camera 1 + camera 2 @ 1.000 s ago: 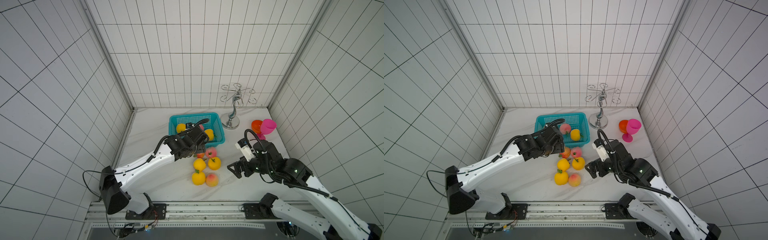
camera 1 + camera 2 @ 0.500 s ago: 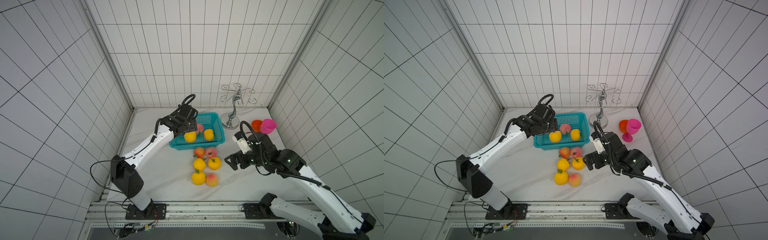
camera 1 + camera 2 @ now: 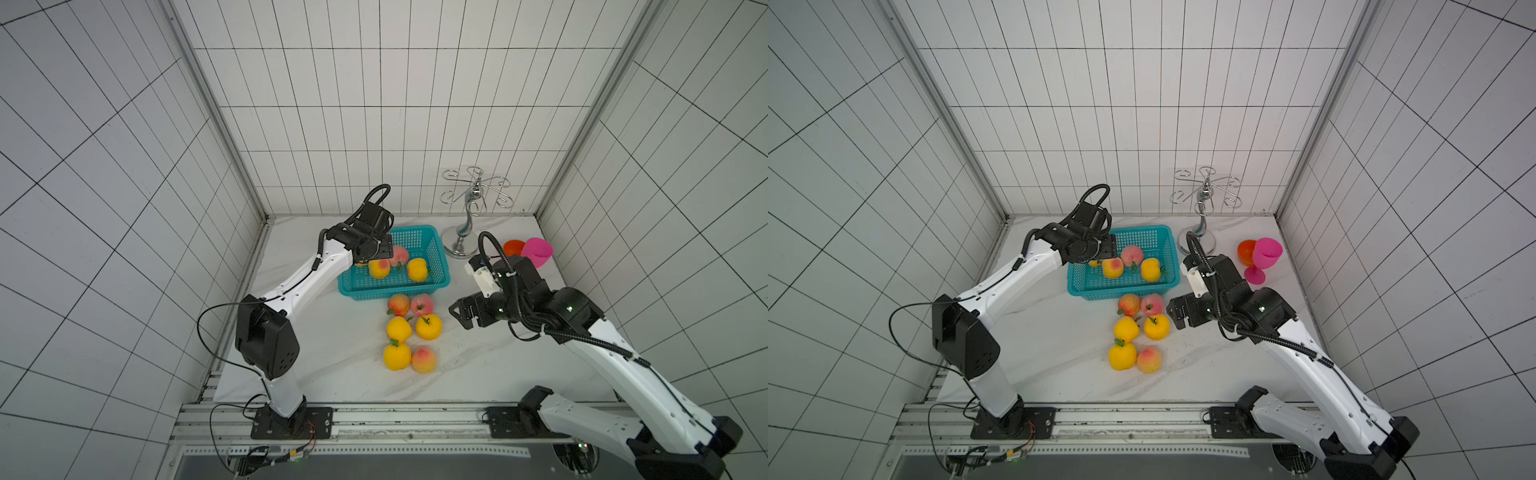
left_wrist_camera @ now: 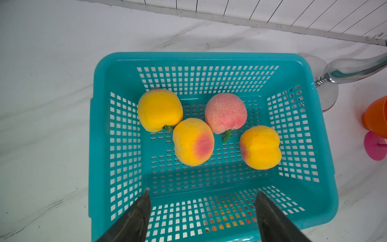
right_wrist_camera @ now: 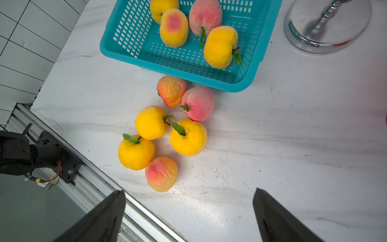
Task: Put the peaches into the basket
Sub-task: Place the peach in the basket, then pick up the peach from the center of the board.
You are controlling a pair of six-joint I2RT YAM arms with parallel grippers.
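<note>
Left wrist view: four fuzzy round peaches sit in the perforated turquoise plastic basket, just beyond the left gripper, jaws spread and empty; six others, seen in the right wrist view, lie outside on the marble tabletop.

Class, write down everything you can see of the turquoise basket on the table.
The turquoise basket is a rectangular plastic tub with a flared solid rim; its sloping walls and floor are pierced by square holes. It sits upright on the white marbled table, beside a chrome stand's base. Four peaches lie inside, three yellow-orange, one pink. A reddish peach lies just outside its wall. The open left gripper hangs above it.
</note>
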